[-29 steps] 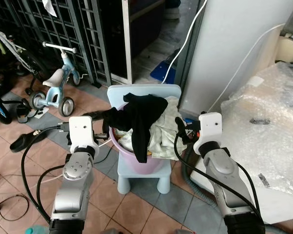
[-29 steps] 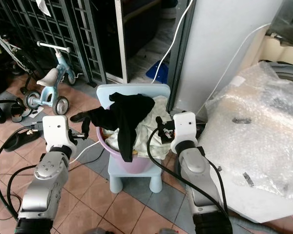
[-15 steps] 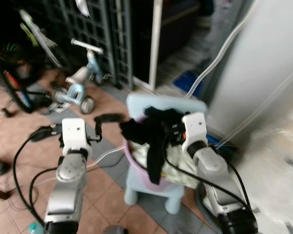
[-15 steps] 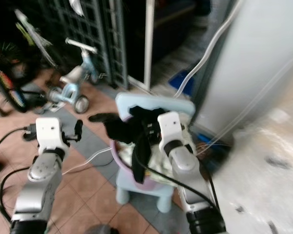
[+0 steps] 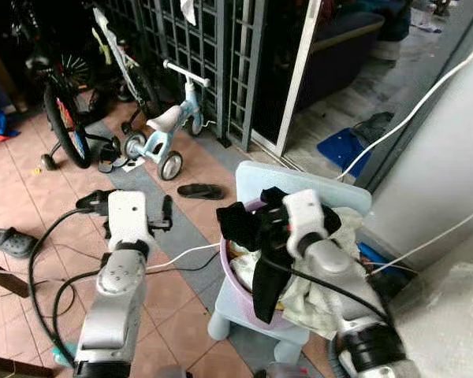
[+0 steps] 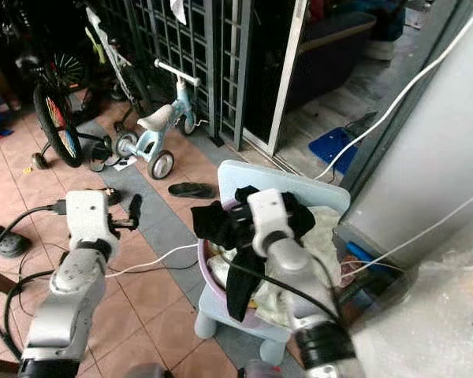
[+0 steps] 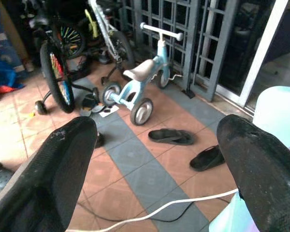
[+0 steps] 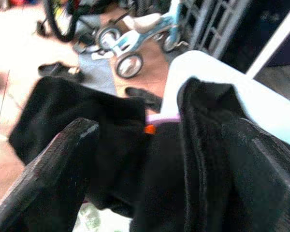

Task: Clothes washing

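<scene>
Right claw spread wide over black garment at basin rim; left claw open above tiles.

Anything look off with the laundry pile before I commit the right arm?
The black garment hangs well over the rim of the pink plastic basin, down toward the seat of the light blue child's chair. Pale cloth spills over the other side. The right gripper is open right over the black garment.

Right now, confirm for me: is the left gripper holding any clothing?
No. The left gripper has its jaws open on nothing, over the tiled floor beside the basin.
</scene>
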Motion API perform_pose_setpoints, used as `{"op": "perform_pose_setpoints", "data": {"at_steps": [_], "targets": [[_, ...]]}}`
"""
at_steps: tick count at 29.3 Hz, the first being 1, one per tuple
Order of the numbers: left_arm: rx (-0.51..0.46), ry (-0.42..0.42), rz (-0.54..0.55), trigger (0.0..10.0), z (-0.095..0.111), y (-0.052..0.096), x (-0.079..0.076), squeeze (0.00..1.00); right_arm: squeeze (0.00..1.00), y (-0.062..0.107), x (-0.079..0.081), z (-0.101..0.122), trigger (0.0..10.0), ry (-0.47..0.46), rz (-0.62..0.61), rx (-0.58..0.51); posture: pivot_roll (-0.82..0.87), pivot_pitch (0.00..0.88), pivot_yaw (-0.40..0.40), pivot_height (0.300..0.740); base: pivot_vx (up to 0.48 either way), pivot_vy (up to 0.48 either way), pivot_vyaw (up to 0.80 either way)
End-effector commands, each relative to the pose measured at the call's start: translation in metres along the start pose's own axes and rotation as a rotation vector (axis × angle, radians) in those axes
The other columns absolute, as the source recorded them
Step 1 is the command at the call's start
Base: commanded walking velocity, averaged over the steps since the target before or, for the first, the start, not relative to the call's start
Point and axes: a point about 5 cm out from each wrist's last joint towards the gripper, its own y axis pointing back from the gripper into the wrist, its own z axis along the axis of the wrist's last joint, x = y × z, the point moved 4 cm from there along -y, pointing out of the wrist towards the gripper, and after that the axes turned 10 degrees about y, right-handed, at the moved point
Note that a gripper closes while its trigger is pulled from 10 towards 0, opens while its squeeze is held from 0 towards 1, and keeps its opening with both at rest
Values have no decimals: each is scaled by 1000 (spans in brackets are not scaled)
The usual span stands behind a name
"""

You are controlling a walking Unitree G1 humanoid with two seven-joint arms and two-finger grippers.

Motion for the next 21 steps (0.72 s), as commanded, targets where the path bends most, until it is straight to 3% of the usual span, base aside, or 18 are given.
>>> {"op": "perform_pose_setpoints", "data": {"at_steps": [1, 2, 3, 4, 7, 16, 19, 21], "targets": [[-9, -14, 3, 10000, 5, 4, -1, 0, 0, -4, -4, -4, 10000, 34, -24, 48, 4, 0, -35, 740, 0, 0, 0], [-9, -14, 3, 10000, 5, 4, -1, 0, 0, -4, -4, -4, 10000, 34, -24, 48, 4, 0, -35, 740, 0, 0, 0], [-6, -18, 12, 10000, 4, 6, 2, 0, 0, -7, -13, -10, 3412, 18, -95, 97, 12, 0, -40, 740, 0, 0, 0], [-3, -23, 22, 10000, 4, 10, 4, 0, 0, -7, -20, -16, 0, -28, -153, 142, 26, 0, -52, 740, 0, 0, 0], [12, -27, 49, 10000, 0, 19, 10, 0, 0, -9, -33, -25, 0, -62, -249, 202, 34, 0, -60, 740, 0, 0, 0], [31, -32, 65, 10000, -3, 24, 12, 0, 0, -4, -40, -39, 0, -32, -316, 281, 32, 17, -70, 740, 0, 0, 0], [31, -32, 65, 10000, -2, 24, 11, 0, 0, -3, -36, -45, 0, -56, -293, 306, 29, 17, -70, 740, 0, 0, 0], [31, -21, 62, 10000, -2, 24, 10, 0, 0, -2, -24, -61, 0, -133, -241, 380, 24, 15, -69, 740, 0, 0, 0]]}}
